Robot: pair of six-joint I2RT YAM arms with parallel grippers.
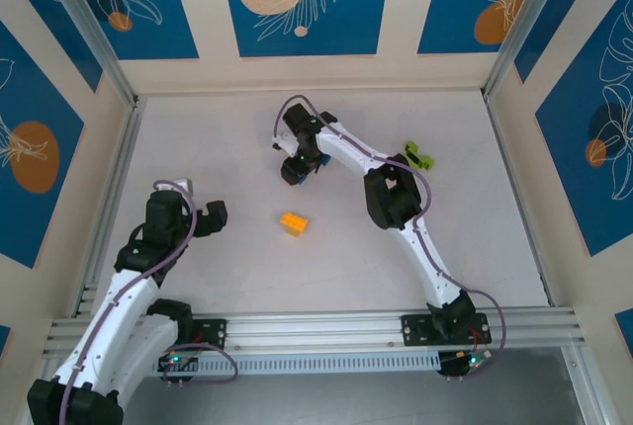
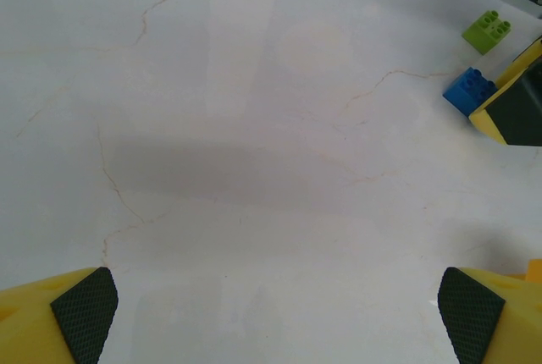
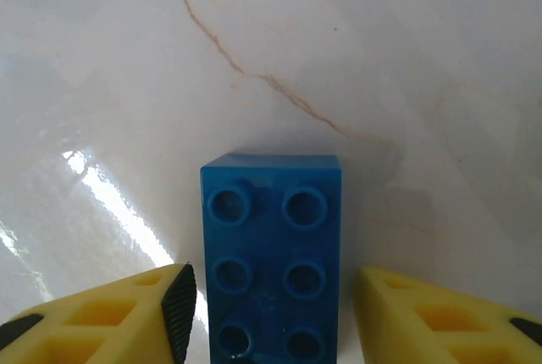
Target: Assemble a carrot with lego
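Now the right jaws stand partly open astride the blue brick [image 3: 271,262], which lies studs-up on the table [image 3: 381,59] between them. One black pad [image 3: 179,309] sits just beside its long wall and the other finger is a sliver off the opposite wall, so nothing is gripped. Well apart from the blue brick, the left jaws gape wide and empty over bare table; a lime green brick [image 2: 487,30] lies near the blue brick, and an orange clump [image 1: 293,222] lies studs-up on the table.

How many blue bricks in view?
1: a blue brick on the table, between the right gripper's open jaws. More may hide under the right arm.
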